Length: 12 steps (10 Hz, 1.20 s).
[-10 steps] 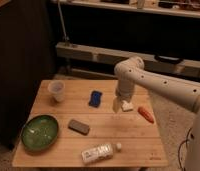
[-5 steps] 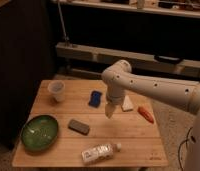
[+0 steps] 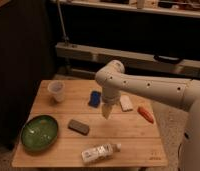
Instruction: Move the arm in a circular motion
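The arm (image 3: 143, 86) reaches in from the right over the wooden table (image 3: 128, 135), its gripper (image 3: 107, 112) pointing down near the table's middle. Around the gripper: blue object (image 3: 95, 98), white packet (image 3: 126, 103), orange item (image 3: 146, 114), grey block (image 3: 78, 126), bottle (image 3: 99, 152), green bowl (image 3: 39, 132), cup (image 3: 56, 90).

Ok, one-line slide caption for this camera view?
White arm reaches over wooden table, claw pointing down between blue object and white packet.

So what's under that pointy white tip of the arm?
The tool hangs over bare wood of the table, between the grey block and the orange thing. The arm covers part of the blue thing behind it.
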Each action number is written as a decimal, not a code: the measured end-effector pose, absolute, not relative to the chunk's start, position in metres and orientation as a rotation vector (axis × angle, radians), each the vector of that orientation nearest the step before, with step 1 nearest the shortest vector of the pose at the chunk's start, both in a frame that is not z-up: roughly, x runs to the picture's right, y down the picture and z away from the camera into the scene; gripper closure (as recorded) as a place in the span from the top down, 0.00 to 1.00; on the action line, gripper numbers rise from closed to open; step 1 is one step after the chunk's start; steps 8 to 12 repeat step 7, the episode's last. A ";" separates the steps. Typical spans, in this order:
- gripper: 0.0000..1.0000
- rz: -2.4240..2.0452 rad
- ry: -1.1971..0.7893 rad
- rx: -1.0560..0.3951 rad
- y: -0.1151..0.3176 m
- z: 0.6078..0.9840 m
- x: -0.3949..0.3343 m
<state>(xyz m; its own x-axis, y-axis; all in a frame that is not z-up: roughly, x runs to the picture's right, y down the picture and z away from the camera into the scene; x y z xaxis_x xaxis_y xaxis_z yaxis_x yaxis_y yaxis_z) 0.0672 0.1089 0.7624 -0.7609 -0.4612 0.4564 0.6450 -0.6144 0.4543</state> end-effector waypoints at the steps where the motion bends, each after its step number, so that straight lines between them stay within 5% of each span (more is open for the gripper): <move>1: 0.65 -2.353 -0.820 -0.384 0.111 0.760 0.061; 12: 0.65 -2.412 -0.833 -0.357 0.102 0.771 0.055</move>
